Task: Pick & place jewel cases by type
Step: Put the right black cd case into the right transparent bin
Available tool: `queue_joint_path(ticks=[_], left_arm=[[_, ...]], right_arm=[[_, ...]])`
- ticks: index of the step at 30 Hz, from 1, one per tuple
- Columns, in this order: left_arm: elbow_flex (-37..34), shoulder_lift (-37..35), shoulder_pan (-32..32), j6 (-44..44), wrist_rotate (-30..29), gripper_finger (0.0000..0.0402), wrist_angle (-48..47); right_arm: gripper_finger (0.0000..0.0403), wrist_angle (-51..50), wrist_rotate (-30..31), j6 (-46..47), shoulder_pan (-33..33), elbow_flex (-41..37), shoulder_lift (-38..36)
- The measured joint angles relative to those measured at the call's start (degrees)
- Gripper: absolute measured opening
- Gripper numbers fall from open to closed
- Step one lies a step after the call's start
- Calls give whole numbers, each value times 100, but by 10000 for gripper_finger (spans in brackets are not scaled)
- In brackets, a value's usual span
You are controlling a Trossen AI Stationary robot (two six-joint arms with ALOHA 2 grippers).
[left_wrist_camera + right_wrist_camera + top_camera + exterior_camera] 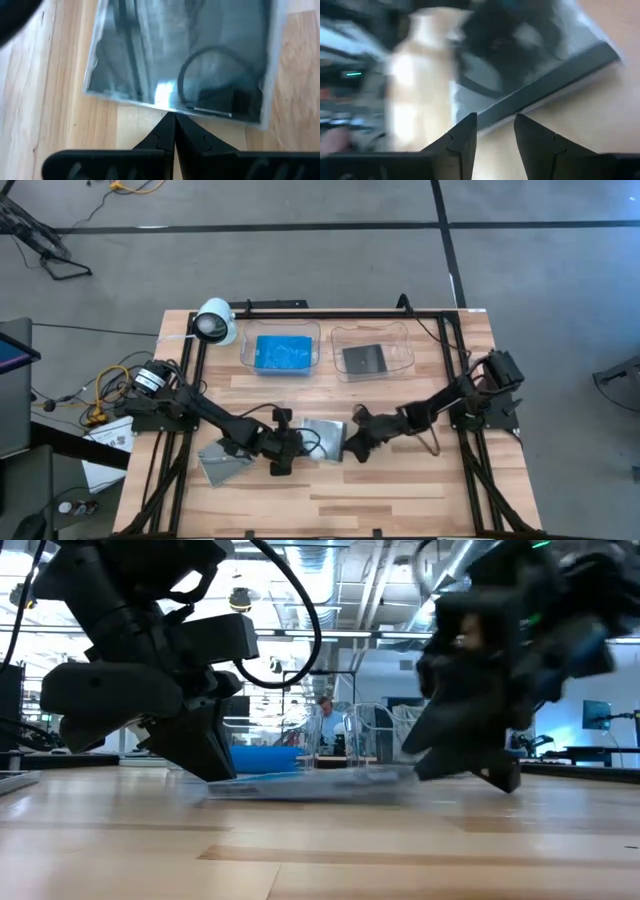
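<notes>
Two grippers flank the clear jewel case [322, 435] flat at table centre: left gripper [290, 450] at its 8 o'clock, jaws clenched, tips against its edge; right gripper [352, 446] at 3 o'clock, jaws parted around the edge, not visibly gripping. Likely pickup step. Next: clamp, lift toward tray [372, 332] at 12 o'clock holding a dark case [364, 358].

Two matte black jointed arms [225, 420] end in tapered, angular black fingers [465, 137] with notched inner edges.
</notes>
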Motion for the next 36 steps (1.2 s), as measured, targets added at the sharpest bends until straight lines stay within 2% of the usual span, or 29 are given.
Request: queue_joint_path(ticks=[3, 5, 25, 36], left_arm=[[-82, -7, -3, -135, -1, 0, 132], [-100, -9, -3, -140, 3, 0, 194], [-131, -9, -3, 39, 107, 0, 474], [-133, -17, -5, 52, 222, 0, 483]], right_arm=[[124, 993, 230, 103, 149, -367, 23], [124, 1318, 358, 156, 160, -506, 27], [124, 1314, 474, 183, 140, -459, 25], [124, 1862, 438, -36, 143, -448, 14]])
